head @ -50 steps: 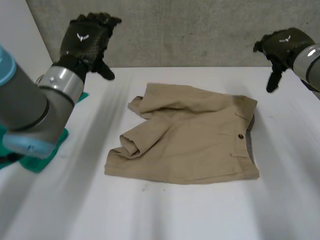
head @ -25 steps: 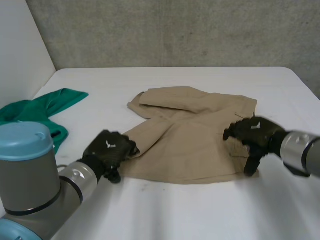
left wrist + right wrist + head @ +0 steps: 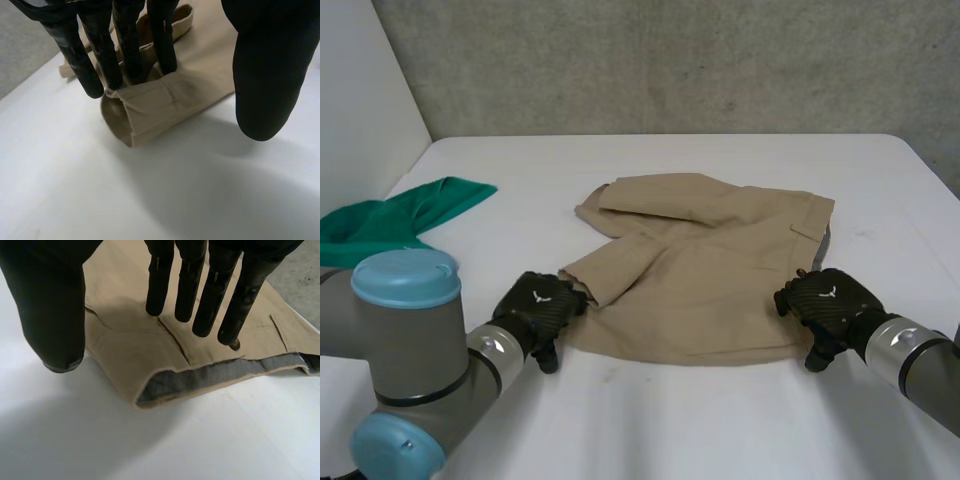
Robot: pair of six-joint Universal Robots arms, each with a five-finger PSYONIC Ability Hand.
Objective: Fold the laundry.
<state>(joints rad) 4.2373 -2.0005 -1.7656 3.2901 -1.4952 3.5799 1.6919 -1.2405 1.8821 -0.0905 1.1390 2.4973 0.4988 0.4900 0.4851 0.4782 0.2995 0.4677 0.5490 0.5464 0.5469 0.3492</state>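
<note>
The khaki shorts (image 3: 710, 280) lie flat in the middle of the white counter (image 3: 670, 430), waistband toward my right and legs toward my left. The far leg is folded back over itself, and the near leg ends in a turned-up hem.

My left hand (image 3: 538, 308) is low at the near left corner of the shorts, right at that leg hem (image 3: 145, 115). Its fingers (image 3: 130, 45) are straight and spread, with their tips on the folded edge of the cloth. The thumb (image 3: 267, 65) hangs apart from them over bare counter, beside the hem, so this hand is open and grips nothing.

My right hand (image 3: 825, 298) is at the near right corner, over the end of the waistband (image 3: 220, 377), whose grey lining shows along the edge. Its fingers (image 3: 187, 280) are straight and point down at the tan cloth just inside the band. They seem to hover just above it, though I cannot be sure they are clear of it. The thumb (image 3: 52, 305) stands well off to the side, at the shorts' near edge. This hand is open too.

A green cloth (image 3: 400, 215) lies crumpled at the far left of the counter, well apart from the shorts.
</note>
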